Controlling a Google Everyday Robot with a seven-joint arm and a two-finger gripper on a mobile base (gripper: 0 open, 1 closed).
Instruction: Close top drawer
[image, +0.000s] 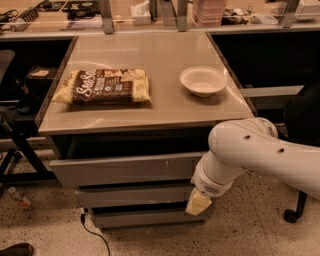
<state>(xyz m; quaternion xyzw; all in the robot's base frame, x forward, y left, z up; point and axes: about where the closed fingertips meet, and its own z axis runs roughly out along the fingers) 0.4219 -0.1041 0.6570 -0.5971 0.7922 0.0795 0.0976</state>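
Observation:
The top drawer (125, 169) is a wide grey drawer with a flat front and small pale scuffs. It stands pulled out from under the tabletop (150, 112), with a dark gap above it. My white arm (245, 150) reaches in from the right and bends down past the drawer's right end. My gripper (198, 204) hangs below the arm's wrist, its pale yellowish tip in front of the lower drawers, just below the top drawer's right end.
Two narrower grey drawer fronts (135, 195) sit below the top drawer. A brown snack bag (102, 86) and a white bowl (203, 80) lie on the tabletop. A cable (92, 230) runs on the floor. A chair wheel (291, 215) stands at the right.

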